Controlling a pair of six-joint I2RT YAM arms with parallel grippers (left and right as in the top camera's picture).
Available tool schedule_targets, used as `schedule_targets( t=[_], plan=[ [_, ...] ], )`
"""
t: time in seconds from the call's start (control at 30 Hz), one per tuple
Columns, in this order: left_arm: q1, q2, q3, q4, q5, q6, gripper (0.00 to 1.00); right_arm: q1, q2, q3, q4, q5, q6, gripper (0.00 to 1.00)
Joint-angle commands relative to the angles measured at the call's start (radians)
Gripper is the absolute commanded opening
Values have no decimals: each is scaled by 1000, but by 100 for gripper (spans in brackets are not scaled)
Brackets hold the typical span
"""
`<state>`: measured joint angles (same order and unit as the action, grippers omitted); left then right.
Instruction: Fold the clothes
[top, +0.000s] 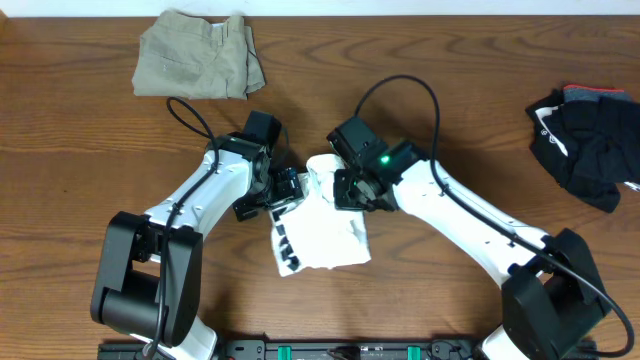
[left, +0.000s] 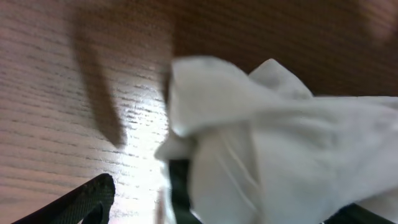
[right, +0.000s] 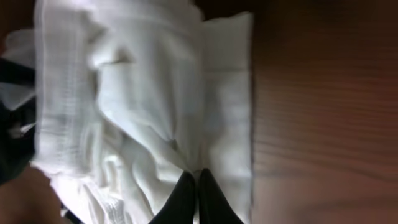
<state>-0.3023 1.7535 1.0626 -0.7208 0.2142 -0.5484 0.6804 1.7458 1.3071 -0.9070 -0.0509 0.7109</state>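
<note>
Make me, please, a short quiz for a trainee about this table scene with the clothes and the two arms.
1. True or false: the right claw is shut on the shirt.
2. The left claw is: A. open; B. shut on the shirt; C. out of view.
3. How many separate garments or piles lie on the table?

Key: 1. True. 2. A. 3. Three: the shirt between the arms, the trousers at far left, the bundle at right.
</note>
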Motion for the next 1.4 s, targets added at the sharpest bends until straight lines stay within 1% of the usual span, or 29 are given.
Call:
schedule_targets(
  t=[0.0, 0.07, 0.17, 0.33, 0.37, 0.43, 0.47, 0.57, 0.6, 0.67, 0.73, 0.83, 0.97, 1.1, 1.2, 1.27, 1.37],
  plan=[
    [5, 10, -7, -17, -23, 13, 89, -5, -1, 54, -92, 208, -16, 5],
    [11, 4, -7, -27, -23, 13, 89, -14, -1, 61, -145, 251, 0, 8],
    [30, -17, -7, -39, -23, 13, 88, -29, -1, 60, -175, 249, -2, 18],
    [69, -84, -6, -95, -24, 14, 88, -32, -1, 60, -177, 212, -22, 17],
    [77, -105, -6, -109, -24, 14, 88, -32, -1, 60, -167, 180, -40, 16],
    [93, -148, -7, -135, -24, 14, 88, -31, -1, 60, -123, 62, -129, 16],
    [103, -175, -6, -150, -24, 13, 88, -31, -1, 60, -94, -23, -186, 17],
    [123, -229, -7, -187, -24, 13, 88, -30, -1, 60, -42, -183, -280, 20],
    [129, -243, -7, -199, -24, 13, 88, -27, -1, 60, -25, -232, -316, 21],
    [145, -270, -7, -227, -24, 13, 88, -15, -1, 60, -3, -273, -385, 26],
    [158, -287, -7, -256, -24, 10, 88, 0, -1, 60, 3, -272, -430, 33],
    [172, -303, -7, -294, -23, 0, 88, 27, -1, 60, 2, -272, -505, 40],
    [173, -304, -7, -322, -22, -2, 88, 65, 0, 60, 12, -271, -551, 46],
    [172, -304, -8, -345, -5, -2, 88, 111, 7, 59, 43, -257, -543, 49],
    [166, -304, -23, -347, 81, 6, 89, 142, 23, 58, 58, -183, -485, 52],
    [154, -304, -39, -339, 123, 21, 88, 159, 45, 58, 58, -118, -452, 52],
    [134, -304, -72, -309, 123, 20, 88, 170, 80, 58, 59, -95, -441, 51]
  ],
)
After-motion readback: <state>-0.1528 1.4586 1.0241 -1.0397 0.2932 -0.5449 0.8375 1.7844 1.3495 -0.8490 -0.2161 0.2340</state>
